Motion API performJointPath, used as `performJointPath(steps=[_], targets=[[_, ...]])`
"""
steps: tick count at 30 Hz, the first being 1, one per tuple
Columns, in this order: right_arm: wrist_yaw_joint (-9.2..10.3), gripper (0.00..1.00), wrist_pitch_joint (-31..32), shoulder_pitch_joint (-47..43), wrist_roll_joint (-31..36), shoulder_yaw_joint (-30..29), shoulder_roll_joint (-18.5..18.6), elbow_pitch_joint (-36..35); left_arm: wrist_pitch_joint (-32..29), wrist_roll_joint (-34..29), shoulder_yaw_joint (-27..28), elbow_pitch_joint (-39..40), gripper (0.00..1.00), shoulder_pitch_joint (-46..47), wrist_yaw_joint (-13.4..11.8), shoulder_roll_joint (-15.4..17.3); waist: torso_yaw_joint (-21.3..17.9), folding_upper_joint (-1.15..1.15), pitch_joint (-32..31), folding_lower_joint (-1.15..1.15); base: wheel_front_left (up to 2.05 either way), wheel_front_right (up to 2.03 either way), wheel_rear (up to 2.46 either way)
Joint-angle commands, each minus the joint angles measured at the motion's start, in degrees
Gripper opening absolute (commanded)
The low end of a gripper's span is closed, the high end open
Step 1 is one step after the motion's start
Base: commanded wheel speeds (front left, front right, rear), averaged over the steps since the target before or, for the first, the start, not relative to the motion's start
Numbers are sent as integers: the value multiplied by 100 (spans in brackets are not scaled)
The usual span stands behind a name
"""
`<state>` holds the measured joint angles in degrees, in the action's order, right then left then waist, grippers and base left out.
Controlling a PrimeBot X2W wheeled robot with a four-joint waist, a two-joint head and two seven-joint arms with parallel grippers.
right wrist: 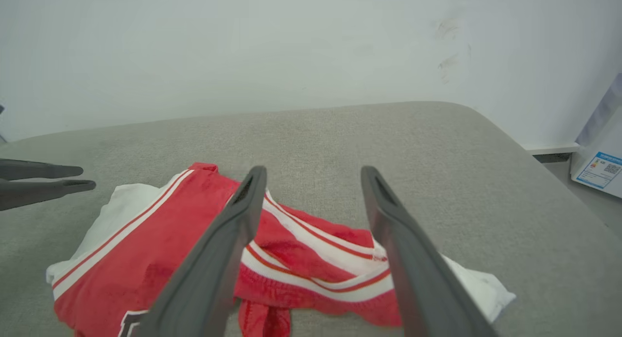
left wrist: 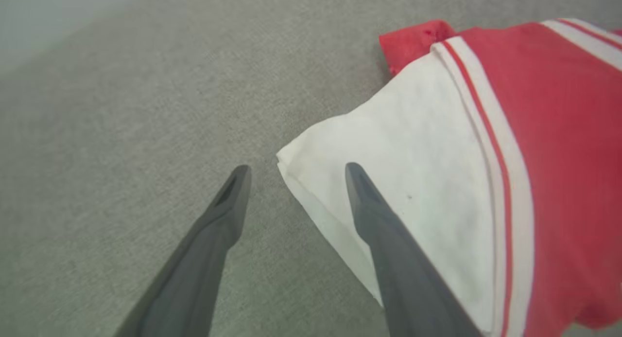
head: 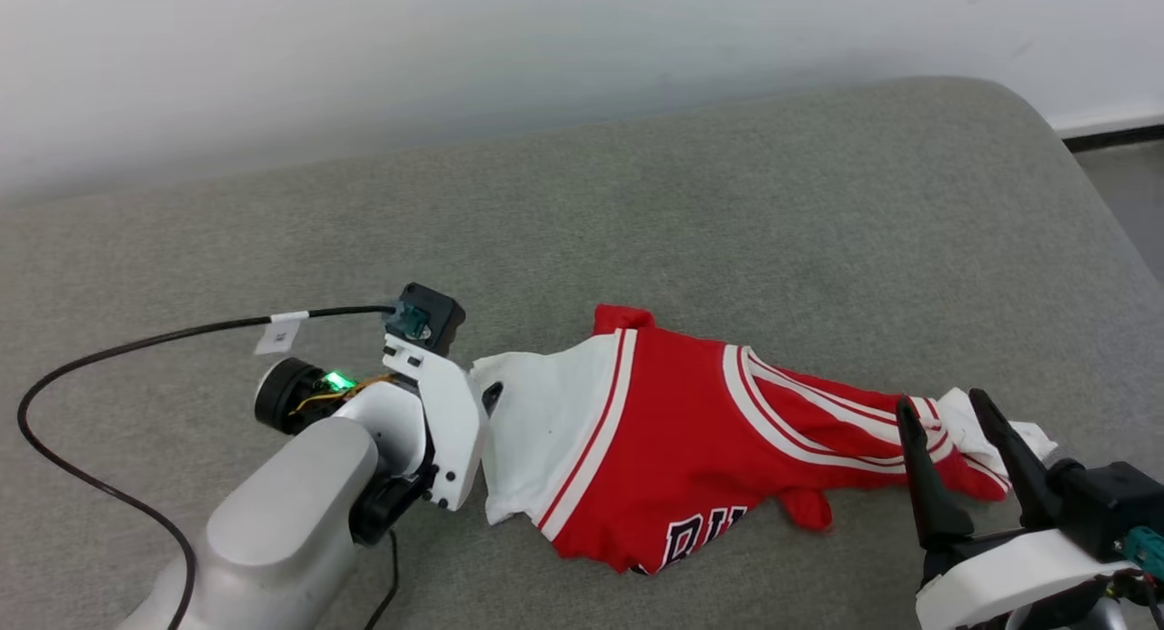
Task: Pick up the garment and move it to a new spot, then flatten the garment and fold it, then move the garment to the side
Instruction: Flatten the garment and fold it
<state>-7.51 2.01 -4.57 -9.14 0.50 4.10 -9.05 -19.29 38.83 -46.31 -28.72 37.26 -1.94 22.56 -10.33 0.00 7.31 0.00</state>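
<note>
1. The garment (head: pixel 691 439) lies crumpled on the grey padded surface (head: pixel 727 203), stretched sideways in a long bunched shape; no part of it is lifted.
2. Garment, end nearest the left arm: a white sleeve panel lies fairly flat, bordered by red-and-white striped trim; a small red fold pokes out at the far edge.
3. Garment, middle: red body cloth; black letters with white outline show in part at the near edge, too folded to read in full.
4. Garment, end nearest the right arm: narrowed and twisted; striped trim and a white scrap are bunched together.
5. Left gripper (left wrist: pixel 294 174): jaws wide apart, holding nothing; one finger stands over the corner of the garment's white sleeve, the other over bare surface just beside that corner; whether either finger touches the cloth cannot be told.
6. Right gripper (head: pixel 941 401): jaws wide apart, holding nothing; both fingers point across the garment's twisted end, with striped trim in sight between them; contact with the cloth cannot be told.
7. A black cable (head: pixel 136 344) with a white tag (head: pixel 280 333) loops over the surface on the side of the left arm away from the garment; a green light (head: pixel 338 380) glows on that wrist.
8. A pale wall (head: pixel 455 48) stands beyond the garment, behind the surface's far edge.
</note>
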Motion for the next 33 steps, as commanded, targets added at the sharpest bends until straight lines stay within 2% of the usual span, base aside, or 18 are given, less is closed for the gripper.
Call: performJointPath(steps=[1, 5, 9, 10, 11, 12, 13, 16, 19, 29, 30, 31, 33], targets=[[4, 100, -44, 86, -64, -5, -29, 35, -150, 80, -35, -106, 100, 94, 95, 30, -235, 0, 202, 0, 0, 0, 0], [3, 100, -110, 128, -134, -6, -67, 190, -891, 236, -231, -567, 100, 230, 408, 75, -393, 0, 354, 0, 0, 0, 0], [3, 100, -190, 165, -227, 62, -97, 316, -1631, 341, -492, -1005, 100, 125, 588, 56, -493, 0, 437, 0, 0, 0, 0], [3, 100, -205, 175, -258, 73, -102, 350, -1813, 367, -574, -1105, 95, 82, 627, 56, -513, 0, 444, 0, 0, 0, 0], [3, 100, -221, 197, -267, 84, -108, 380, -1946, 429, -616, -1175, 49, 27, 667, 41, -531, 0, 450, 0, 0, 0, 0], [3, 100, -237, 220, -279, 89, -109, 407, -2030, 483, -633, -1215, 36, -20, 702, 12, -541, 0, 456, 0, 0, 0, 0], [3, 100, -257, 238, -293, 90, -113, 429, -2102, 477, -688, -1242, 0, -35, 723, -4, -545, 0, 461, 0, 0, 0, 0], [3, 100, -287, 242, -355, 72, -119, 503, -1890, 421, -702, -1225, 0, -12, 745, -35, -521, 0, 466, 0, 0, 0, 0], [3, 100, -293, 240, -395, 31, -122, 591, -1364, 278, -604, -1136, 0, 106, 611, -55, -427, 0, 419, 0, 0, 0, 0], [3, 100, -155, 236, -507, -356, 24, 774, 573, -161, -174, -537, 0, 88, -229, 25, 183, 0, 68, 0, 0, 0, 0], [3, 100, -155, 236, -507, -356, 24, 774, 573, -161, -174, -537, 0, 88, -229, 25, 183, 0, 68, 0, 0, 0, 0], [3, 100, -79, 246, -591, -454, 94, 830, 850, -193, -78, -365, 0, -21, -399, 138, 299, 0, 11, 0, 0, 0, 0], [3, 100, 50, 257, -724, -572, 163, 903, 1101, -232, 20, -144, 0, -115, -569, 243, 417, 0, -22, 0, 0, 0, 0]])
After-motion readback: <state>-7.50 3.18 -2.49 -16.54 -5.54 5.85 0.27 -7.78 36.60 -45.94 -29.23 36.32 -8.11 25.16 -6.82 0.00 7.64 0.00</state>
